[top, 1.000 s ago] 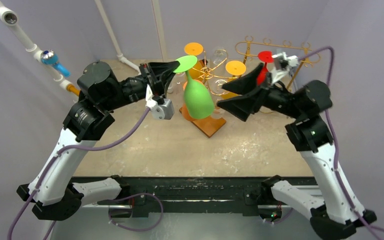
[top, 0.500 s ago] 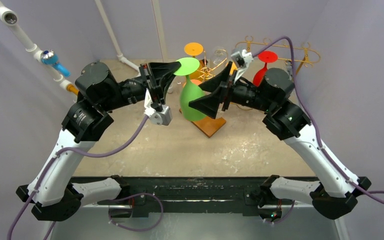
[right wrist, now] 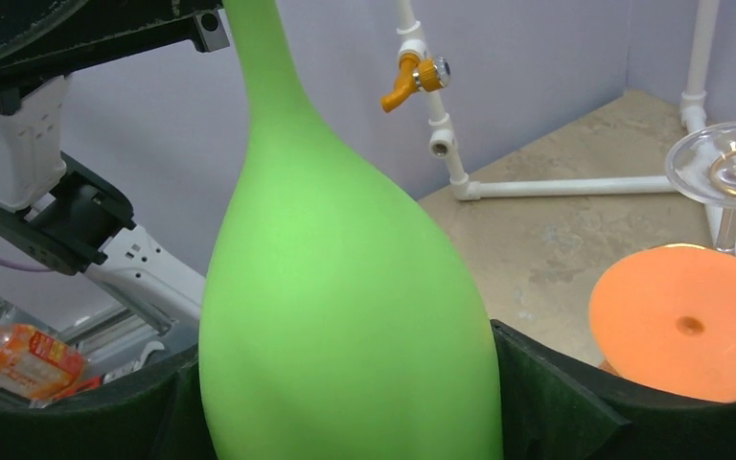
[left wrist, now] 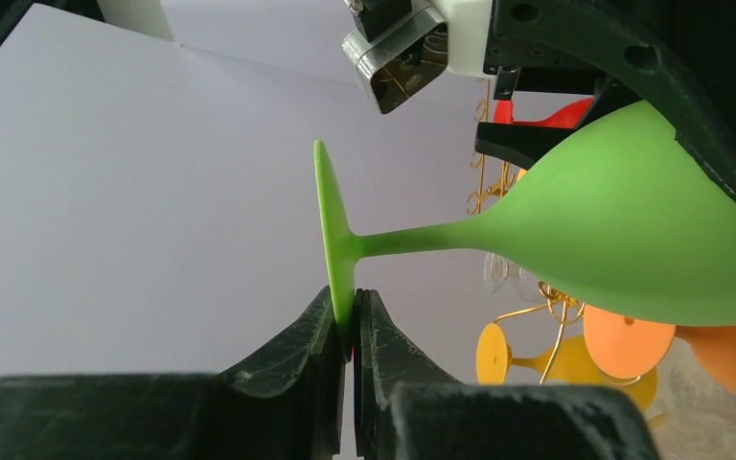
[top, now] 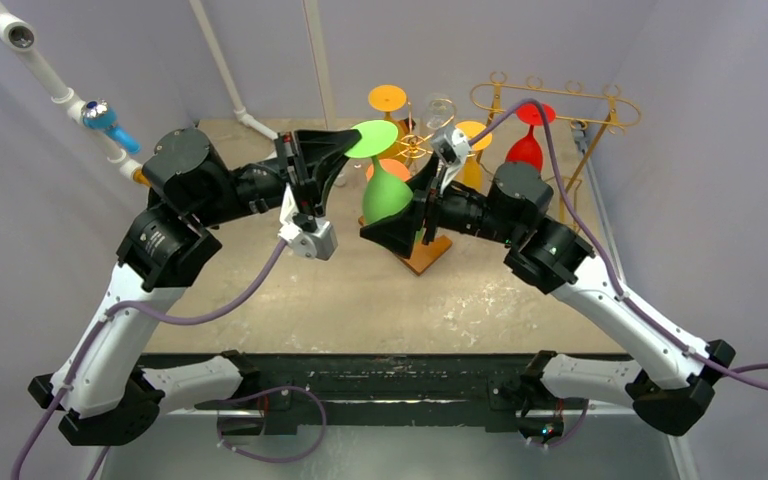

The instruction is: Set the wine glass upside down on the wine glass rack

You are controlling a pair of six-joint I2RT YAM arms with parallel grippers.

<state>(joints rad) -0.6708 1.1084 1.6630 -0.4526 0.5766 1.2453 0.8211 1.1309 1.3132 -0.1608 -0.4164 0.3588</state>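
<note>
The green wine glass (top: pixel 385 197) hangs upside down over the table, foot up and bowl down. My left gripper (top: pixel 350 138) is shut on the rim of its foot (left wrist: pixel 329 220), which is pinched thin between the two black fingers (left wrist: pixel 297 345). My right gripper (top: pixel 402 208) reaches in from the right and has the bowl (right wrist: pixel 345 316) between its fingers, both pads against the bowl's sides. The gold wire rack (top: pixel 560 95) stands at the back right with a red glass (top: pixel 526 150) hanging on it.
A gold wire stand on a wooden base (top: pixel 422 252) sits just behind the green glass. It carries orange glasses (top: pixel 388 98) and a clear glass (top: pixel 440 105). An orange foot (right wrist: pixel 685 321) lies close to my right fingers. White pipes (top: pixel 222 70) run along the back left wall.
My right arm swung left from the red glass at the rack to the green glass, and its fingers now close round the bowl. The left gripper kept its hold on the foot.
</note>
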